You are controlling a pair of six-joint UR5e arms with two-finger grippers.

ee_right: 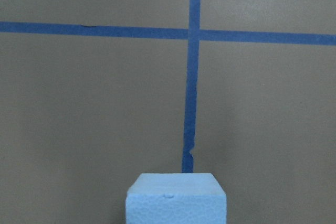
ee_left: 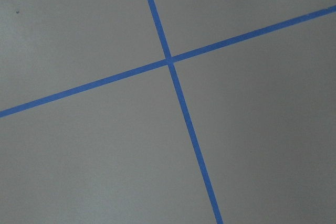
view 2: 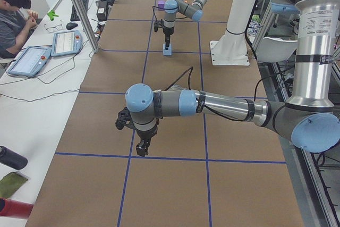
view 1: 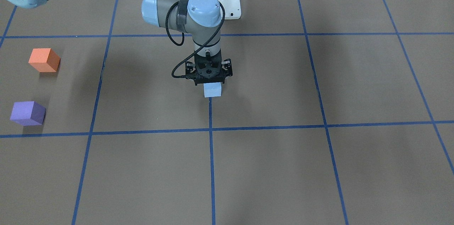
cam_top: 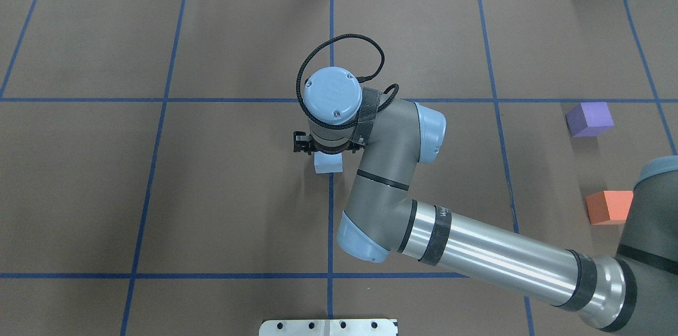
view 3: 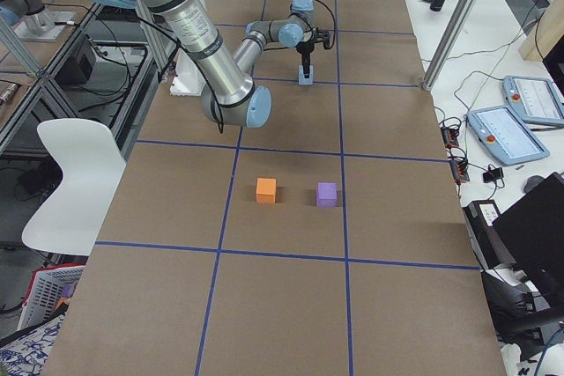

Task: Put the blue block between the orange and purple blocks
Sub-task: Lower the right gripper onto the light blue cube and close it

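Note:
The pale blue block (view 1: 212,90) sits on a blue tape line near the table's middle and fills the bottom of the right wrist view (ee_right: 176,200). My right gripper (view 1: 210,81) points straight down right over it, but I cannot tell if its jaws grip it. The orange block (view 1: 44,60) and the purple block (view 1: 27,113) stand apart far to my right, with a gap between them. My left gripper (view 2: 142,150) hangs above the table far from the blocks. It shows only in the exterior left view, and its jaws are open.
Blue tape lines divide the brown table (cam_top: 212,193) into squares. The right arm's forearm (cam_top: 476,251) stretches across the table beside the orange block (cam_top: 609,207). A person (view 2: 13,19) sits at a side desk with tablets.

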